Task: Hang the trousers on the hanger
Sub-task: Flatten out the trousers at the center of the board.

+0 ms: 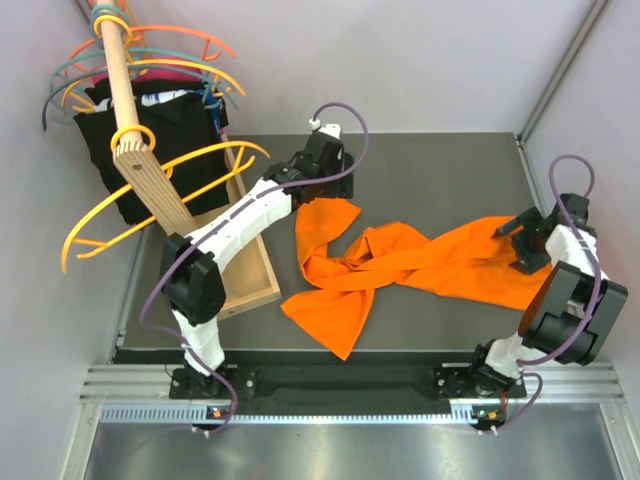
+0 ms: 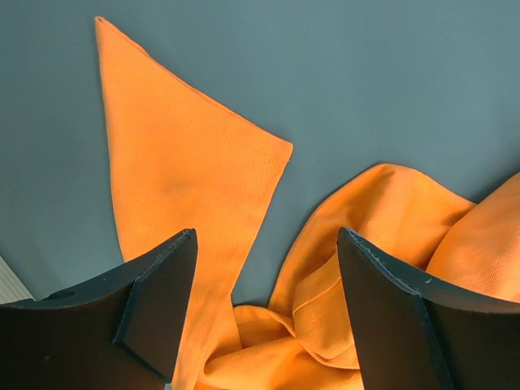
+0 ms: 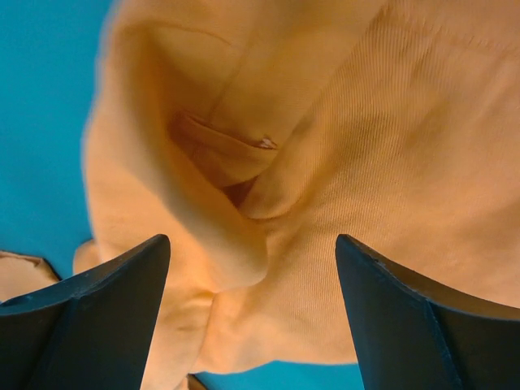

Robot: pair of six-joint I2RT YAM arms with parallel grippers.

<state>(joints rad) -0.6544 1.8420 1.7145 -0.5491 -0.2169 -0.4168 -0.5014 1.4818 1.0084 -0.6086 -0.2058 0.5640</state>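
Observation:
The orange trousers (image 1: pixel 400 262) lie twisted across the dark table, one leg end at the front (image 1: pixel 330 315), one end under my left gripper, the other end at the right. The amber-yellow hanger (image 1: pixel 160 190) hangs from the wooden rack at the left. My left gripper (image 1: pixel 322 190) is open high above the back leg end; in the left wrist view its gripper (image 2: pixel 268 276) straddles folded orange cloth (image 2: pixel 195 162). My right gripper (image 1: pixel 520 245) is open over the right end; in the right wrist view its gripper (image 3: pixel 252 292) straddles bunched cloth (image 3: pixel 341 162).
A wooden rack pole (image 1: pixel 125 90) at the back left carries coral and teal hangers (image 1: pixel 190 40) and black garments (image 1: pixel 150 120). A wooden tray (image 1: pixel 255 270) lies under the left arm. Walls close in on the left, back and right.

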